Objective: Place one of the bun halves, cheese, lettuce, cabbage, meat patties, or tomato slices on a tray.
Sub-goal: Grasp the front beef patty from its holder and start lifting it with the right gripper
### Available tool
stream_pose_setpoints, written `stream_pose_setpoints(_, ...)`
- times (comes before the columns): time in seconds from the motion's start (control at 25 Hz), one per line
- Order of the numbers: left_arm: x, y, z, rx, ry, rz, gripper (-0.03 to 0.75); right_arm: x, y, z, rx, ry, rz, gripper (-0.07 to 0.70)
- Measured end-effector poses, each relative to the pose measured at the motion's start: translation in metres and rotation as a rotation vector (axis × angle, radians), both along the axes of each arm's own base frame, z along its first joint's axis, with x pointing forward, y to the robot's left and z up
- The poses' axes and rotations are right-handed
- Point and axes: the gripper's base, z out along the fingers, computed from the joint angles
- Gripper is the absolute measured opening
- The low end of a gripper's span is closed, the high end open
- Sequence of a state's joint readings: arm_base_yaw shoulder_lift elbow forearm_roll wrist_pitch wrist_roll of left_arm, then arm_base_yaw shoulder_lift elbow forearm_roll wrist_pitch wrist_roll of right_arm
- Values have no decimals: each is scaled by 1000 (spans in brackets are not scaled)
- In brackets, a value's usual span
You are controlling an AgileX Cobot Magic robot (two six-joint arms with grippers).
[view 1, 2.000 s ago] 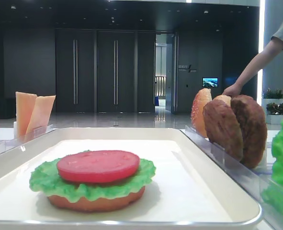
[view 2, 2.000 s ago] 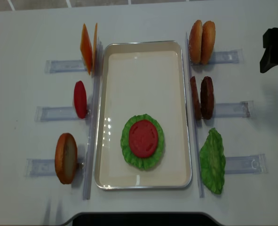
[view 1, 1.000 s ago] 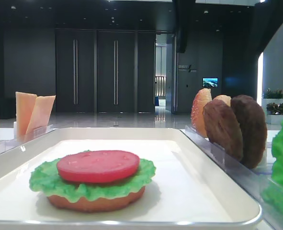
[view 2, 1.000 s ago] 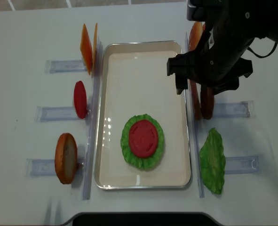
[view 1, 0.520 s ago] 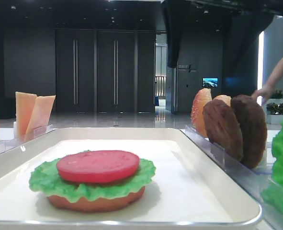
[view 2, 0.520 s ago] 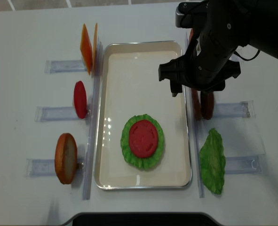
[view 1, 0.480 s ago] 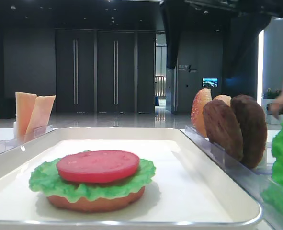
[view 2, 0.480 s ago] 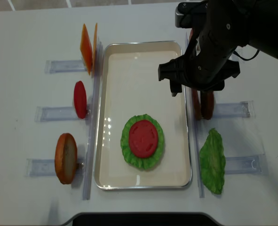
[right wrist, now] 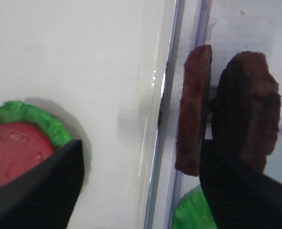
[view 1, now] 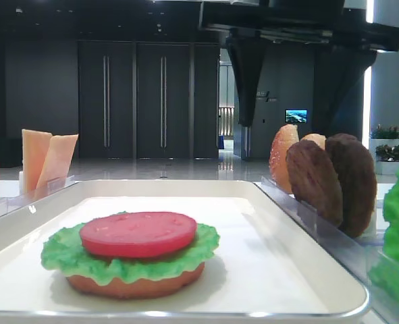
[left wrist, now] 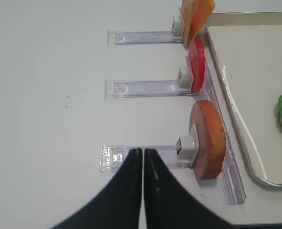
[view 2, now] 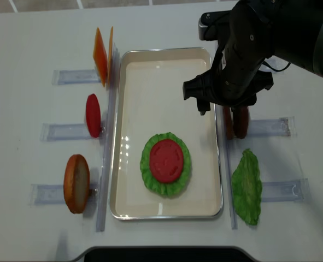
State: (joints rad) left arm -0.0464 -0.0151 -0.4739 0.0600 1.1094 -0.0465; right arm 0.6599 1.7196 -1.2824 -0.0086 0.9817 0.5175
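The white tray [view 2: 166,51] holds a stack of bun, green lettuce [view 2: 150,177] and a tomato slice [view 2: 166,160]. Two brown meat patties [view 2: 240,123] stand on edge in a clear rack just right of the tray. My right gripper [right wrist: 141,181] hangs open over them. In the right wrist view the nearer patty [right wrist: 193,124] stands between the fingers and the right finger overlaps the farther one [right wrist: 253,105]. In the low view the fingers [view 1: 246,74] hang above the patties [view 1: 314,179]. My left gripper [left wrist: 143,157] is shut and empty, beside a bun half [left wrist: 208,138].
Left racks hold cheese [view 2: 102,56], a tomato slice [view 2: 93,115] and a bun half [view 2: 76,183]. A second lettuce leaf [view 2: 247,186] stands right of the tray, below the patties. The right arm hides the rack behind the patties in the overhead view; two bun halves [view 1: 282,155] show there in the low view.
The right arm has shifted well to the left over the tray's right rim and come lower above the patties. The stack on the tray has not moved.
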Motion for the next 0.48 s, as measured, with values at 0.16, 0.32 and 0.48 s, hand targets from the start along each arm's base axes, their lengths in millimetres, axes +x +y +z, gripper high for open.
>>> stream_pose_setpoints(0.16,0,0,0,0,0,0,0,4,-5,0,-18,-13,4,486)
stream_pose_setpoints(0.32,0,0,0,0,0,0,0,6,-8,0,-23,-16,0,486)
stream_pose_setpoints(0.48,0,0,0,0,0,0,0,7,-7,-3,-29,-10,4,486)
